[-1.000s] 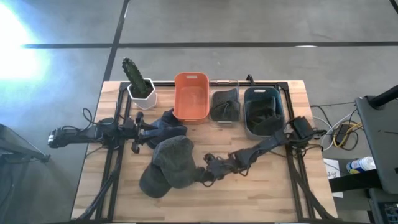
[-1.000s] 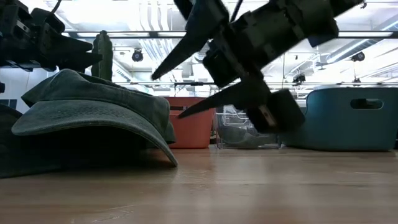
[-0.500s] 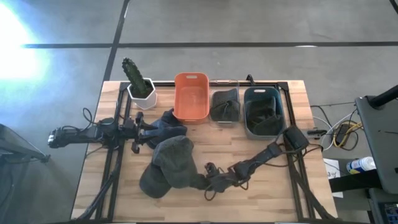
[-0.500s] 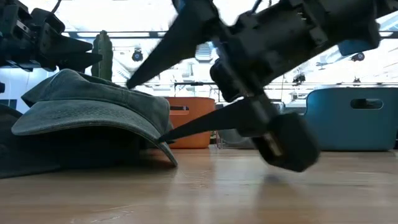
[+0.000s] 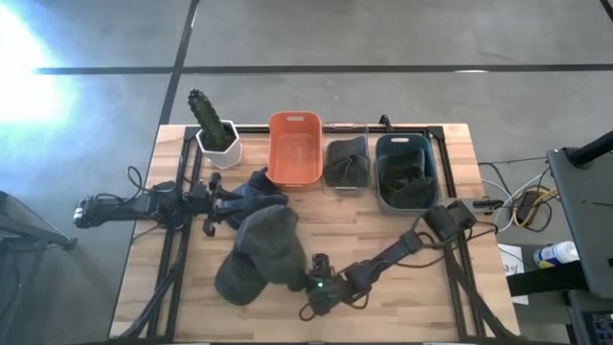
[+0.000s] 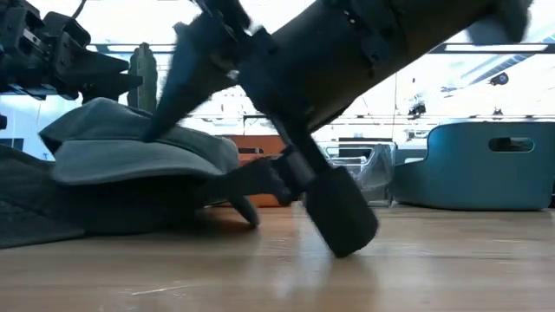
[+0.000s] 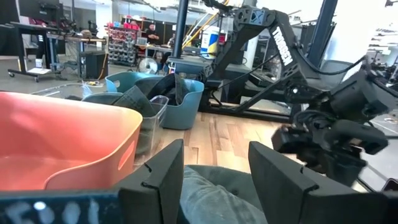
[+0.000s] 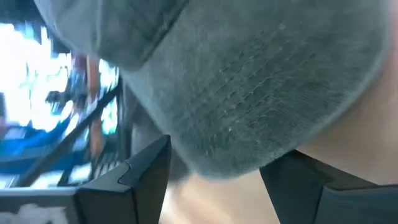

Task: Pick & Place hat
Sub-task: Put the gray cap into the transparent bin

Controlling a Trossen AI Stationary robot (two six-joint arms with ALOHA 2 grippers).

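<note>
A grey-green hat (image 5: 263,244) lies on the wooden table left of centre, its brim (image 6: 130,160) toward the near edge, partly on a darker cloth (image 6: 26,217). My right gripper (image 5: 308,280) is open and low at the hat's near right side. One finger (image 6: 178,82) is over the crown and the other (image 6: 247,178) is low by the brim. In the right wrist view the hat (image 8: 249,81) fills the space beyond that gripper (image 8: 221,152). My left gripper (image 5: 222,201) waits open at the table's left, above a dark blue cloth (image 5: 257,185), with the hat (image 7: 217,193) just ahead of it (image 7: 214,162). My right gripper is open around the hat's near right edge (image 6: 230,173), coming level from the table's right. Its upper finger lies against the crown (image 6: 165,130) and its lower finger sits at the brim's edge near the tabletop. The hat rests on the table and the darker cloth.
Along the far edge stand a potted cactus (image 5: 215,134), an orange bin (image 5: 294,149), a clear bin with grey cloth (image 5: 347,163) and a teal bin (image 5: 404,171). Bare wood lies near the right and near edges.
My right gripper has swept down and toward the table's near left, from beside the hat to its near right edge, staying open. The hat's brim has been nudged toward the right and flattened a little; the crown has stayed in place.
</note>
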